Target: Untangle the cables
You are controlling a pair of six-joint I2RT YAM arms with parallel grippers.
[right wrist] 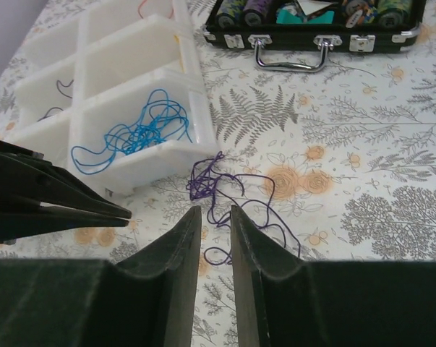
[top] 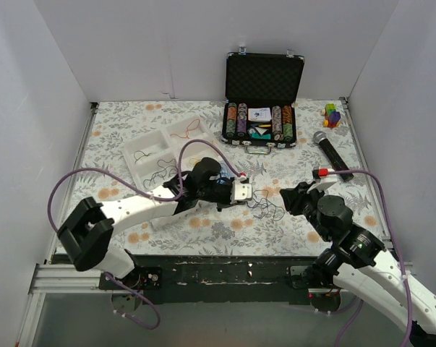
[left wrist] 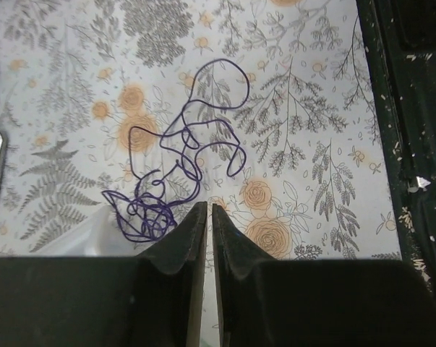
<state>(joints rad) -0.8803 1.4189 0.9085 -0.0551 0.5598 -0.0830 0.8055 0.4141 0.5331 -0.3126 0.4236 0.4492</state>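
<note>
Purple thin wire cable (right wrist: pixel 203 184) lies tangled just beside the white plastic divided tray (right wrist: pixel 160 163). I judge it light, limp and springy. My right pincer (right wrist: pixel 215 213) stands narrowly parted and empty; my left pincer (left wrist: pixel 209 210) is nearly closed and empty. Grip an outer loop, away from the tray.

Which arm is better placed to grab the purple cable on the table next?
Probably right: the right gripper is open just before the purple cable, while the left gripper is shut beside its knot.

White arms (top: pixel 142 206), black joints (top: pixel 87 235), purple hoses (top: pixel 87 170); claw fingers (left wrist: pixel 181 246) black, seemingly matte.
</note>
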